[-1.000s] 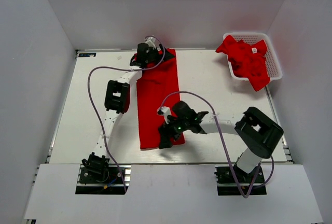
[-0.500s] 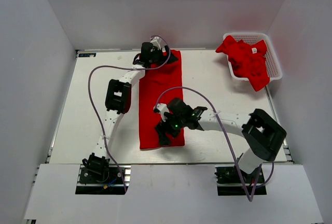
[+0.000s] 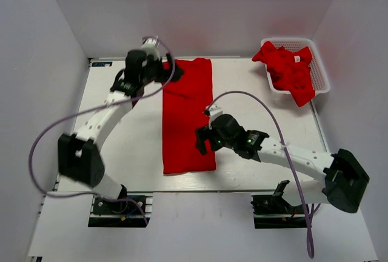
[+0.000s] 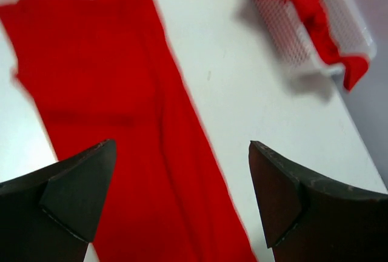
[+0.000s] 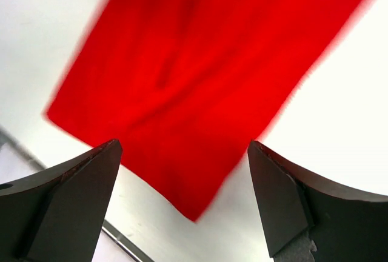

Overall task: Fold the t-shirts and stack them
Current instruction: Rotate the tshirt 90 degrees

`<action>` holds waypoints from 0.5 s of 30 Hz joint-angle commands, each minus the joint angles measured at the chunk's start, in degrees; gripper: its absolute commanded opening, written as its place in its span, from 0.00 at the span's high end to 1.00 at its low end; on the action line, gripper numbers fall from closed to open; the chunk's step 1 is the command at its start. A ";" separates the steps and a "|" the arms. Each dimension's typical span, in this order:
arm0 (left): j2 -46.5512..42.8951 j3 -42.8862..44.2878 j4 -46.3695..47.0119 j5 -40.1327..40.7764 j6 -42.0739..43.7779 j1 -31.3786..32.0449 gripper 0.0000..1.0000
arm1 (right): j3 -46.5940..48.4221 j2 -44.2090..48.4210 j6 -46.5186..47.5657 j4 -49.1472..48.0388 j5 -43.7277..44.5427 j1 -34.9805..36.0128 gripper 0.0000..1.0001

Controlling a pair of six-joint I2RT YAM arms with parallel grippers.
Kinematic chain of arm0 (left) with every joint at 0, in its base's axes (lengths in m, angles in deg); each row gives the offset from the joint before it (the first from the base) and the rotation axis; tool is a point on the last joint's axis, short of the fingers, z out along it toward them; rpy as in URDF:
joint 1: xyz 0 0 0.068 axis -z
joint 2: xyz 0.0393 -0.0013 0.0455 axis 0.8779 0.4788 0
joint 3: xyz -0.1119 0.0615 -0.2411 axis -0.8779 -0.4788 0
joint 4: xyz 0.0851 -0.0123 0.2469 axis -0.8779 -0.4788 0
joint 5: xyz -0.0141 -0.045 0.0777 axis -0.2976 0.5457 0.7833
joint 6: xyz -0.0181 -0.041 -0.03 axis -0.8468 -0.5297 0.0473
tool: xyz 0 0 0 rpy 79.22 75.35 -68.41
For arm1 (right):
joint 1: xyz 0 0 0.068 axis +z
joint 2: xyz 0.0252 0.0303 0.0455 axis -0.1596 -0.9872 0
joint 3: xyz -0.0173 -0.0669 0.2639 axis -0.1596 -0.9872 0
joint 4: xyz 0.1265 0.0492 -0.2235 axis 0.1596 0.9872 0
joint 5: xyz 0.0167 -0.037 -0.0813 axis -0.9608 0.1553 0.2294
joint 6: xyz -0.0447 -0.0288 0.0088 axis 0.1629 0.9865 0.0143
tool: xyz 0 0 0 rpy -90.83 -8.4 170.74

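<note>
When you look from the top camera, you see one bright red fabric t-shirt (image 3: 188, 116), folded into a long narrow strip. It lies flat on the white table (image 3: 242, 74) between the two arms. The left gripper (image 3: 171, 73) is at the far left corner of this strip, and the right gripper (image 3: 202, 142) is over its right edge, toward the near end. At the far right stands a white plastic lattice basket (image 3: 290, 42) holding crumpled red t-shirts (image 3: 288, 68); some red fabric hangs over its near rim.

In the left wrist view, your left gripper (image 4: 182, 207) has its two dark fingers (image 4: 73, 195) spread wide with nothing between them. The red t-shirt (image 4: 121, 122) lies below them, and the basket (image 4: 282, 31) appears blurred in the upper right corner.

In the right wrist view, the right gripper (image 5: 182, 201) is also wide and holds nothing. Under it you see one end of the red t-shirt (image 5: 200, 74), with its corner lying on the table (image 5: 339, 122).
</note>
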 commanded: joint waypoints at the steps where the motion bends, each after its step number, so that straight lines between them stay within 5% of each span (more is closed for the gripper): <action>1: -9.08 -19.92 -3.56 6.02 -6.41 0.62 0.00 | -4.75 4.31 -10.23 0.49 10.71 -0.37 0.10; 8: -20.86 -34.89 -24.71 10.58 -13.08 4.65 0.00 | -7.92 3.64 -14.45 5.94 3.87 -0.81 0.10; 15: -35.28 -51.34 -28.87 5.75 -18.98 7.55 0.00 | -8.97 -0.33 -16.83 6.65 -3.00 -0.73 0.10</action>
